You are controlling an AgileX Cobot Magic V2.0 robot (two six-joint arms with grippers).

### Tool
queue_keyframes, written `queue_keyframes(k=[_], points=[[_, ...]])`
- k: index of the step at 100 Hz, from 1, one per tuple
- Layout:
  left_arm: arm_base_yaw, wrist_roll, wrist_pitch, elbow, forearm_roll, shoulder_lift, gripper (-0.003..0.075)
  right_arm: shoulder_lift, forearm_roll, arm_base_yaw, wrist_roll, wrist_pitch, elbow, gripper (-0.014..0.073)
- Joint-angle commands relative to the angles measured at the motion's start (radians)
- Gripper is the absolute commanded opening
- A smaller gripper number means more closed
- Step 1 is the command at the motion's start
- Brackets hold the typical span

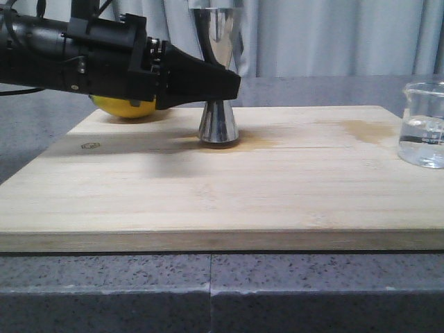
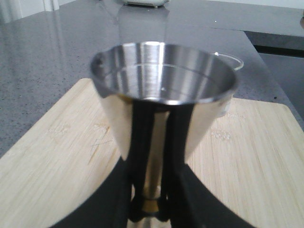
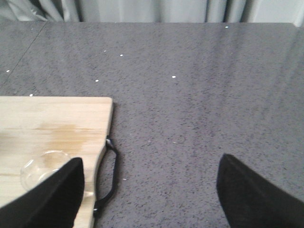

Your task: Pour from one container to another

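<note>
We see the left gripper (image 1: 232, 87) reaching in from the left edge of the wooden board (image 1: 222, 201), its black fingers (image 2: 140, 156) clamped around the narrow waist of the steel jigger (image 1: 218, 69), which stands upright near the board's far edge, base touching the wood. Its upper cup looks empty in our left wrist view. A yellow object (image 1: 125, 107) sits at the far left corner behind the arm. The glass beaker (image 1: 423, 125) waits at the right edge. The right gripper (image 3: 149, 190) hangs spread apart, empty, over the grey countertop (image 3: 199, 95).
</note>
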Motion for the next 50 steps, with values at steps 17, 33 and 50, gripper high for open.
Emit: queue_keyframes(k=[17,33,50], points=[[-0.01,-0.028,0.117,-0.06,-0.08,-0.044,-0.0002,0.089,0.172,-0.004,-0.175,-0.052,-0.034,0.0521],[-0.01,-0.028,0.117,-0.063,-0.08,-0.044,-0.0002,0.135,0.311,-0.004,-0.306,-0.046,-0.034,0.0521],[-0.01,-0.064,0.117,-0.087,-0.08,-0.044,-0.0002,0.164,0.363,-0.004,-0.358,-0.05,-0.034,0.0521]])
